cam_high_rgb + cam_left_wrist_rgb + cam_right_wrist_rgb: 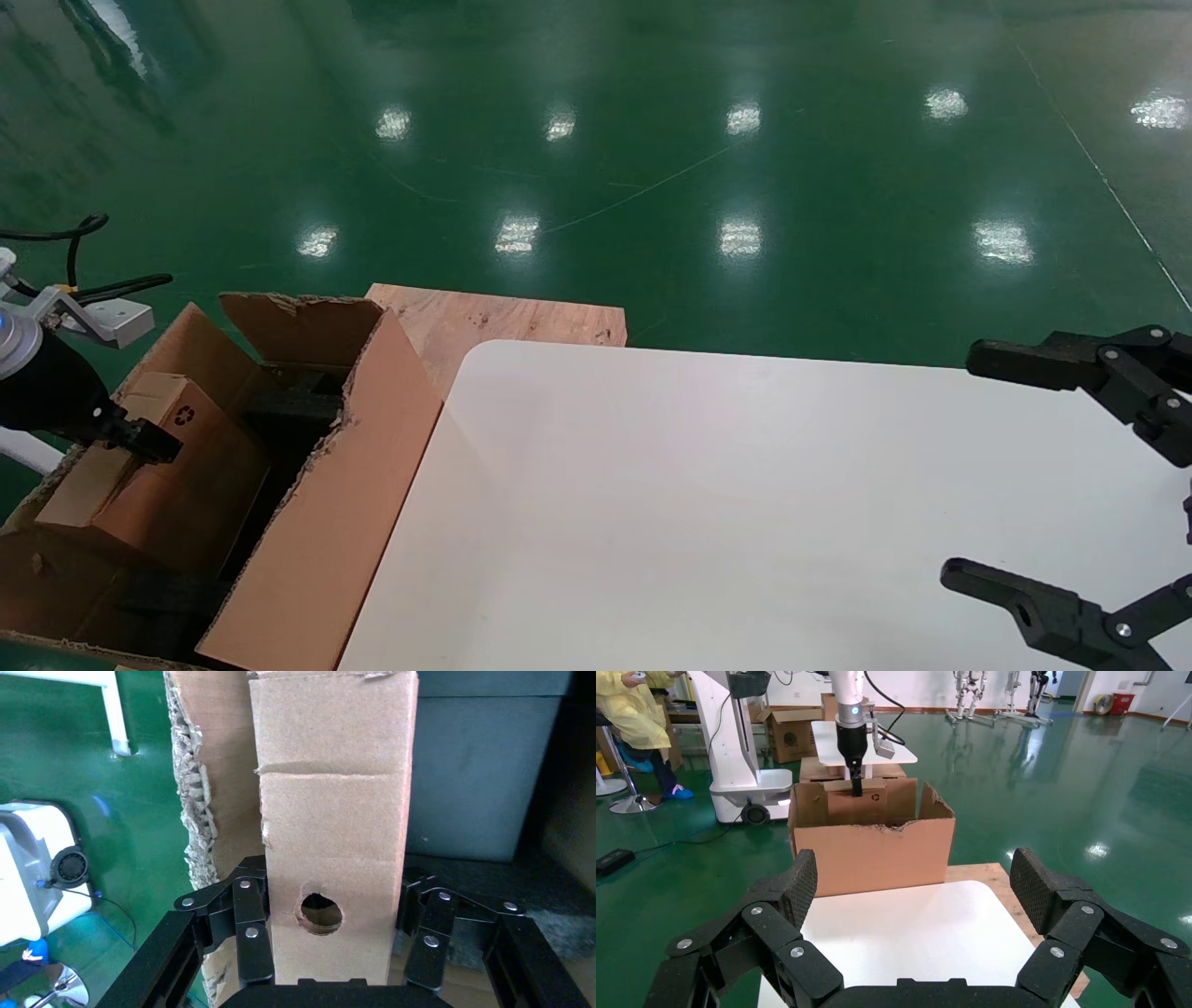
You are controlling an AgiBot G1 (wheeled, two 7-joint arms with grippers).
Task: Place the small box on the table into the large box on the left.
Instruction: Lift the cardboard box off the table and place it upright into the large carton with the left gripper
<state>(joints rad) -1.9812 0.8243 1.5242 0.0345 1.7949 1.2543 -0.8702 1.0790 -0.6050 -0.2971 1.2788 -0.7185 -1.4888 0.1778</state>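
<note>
The small box (177, 410), brown with a recycling symbol, is inside the large box (335, 503) at the left, near its outer wall. My left gripper (140, 438) is shut on it. In the left wrist view the fingers (253, 941) flank the small box (334, 832) on both sides, beside its round hole. The large box's ragged wall (200, 776) and black foam (471, 776) lie around it. My right gripper (964, 466) is open and empty over the right side of the white table (745, 513). The right wrist view shows it (916, 881) facing the large box (870, 857).
A light-brown plywood board (503, 321) lies behind the table's rounded corner. Green floor surrounds everything. In the right wrist view a white machine base (747, 783), a person in yellow (642, 713) and other cartons (789, 738) stand beyond the large box.
</note>
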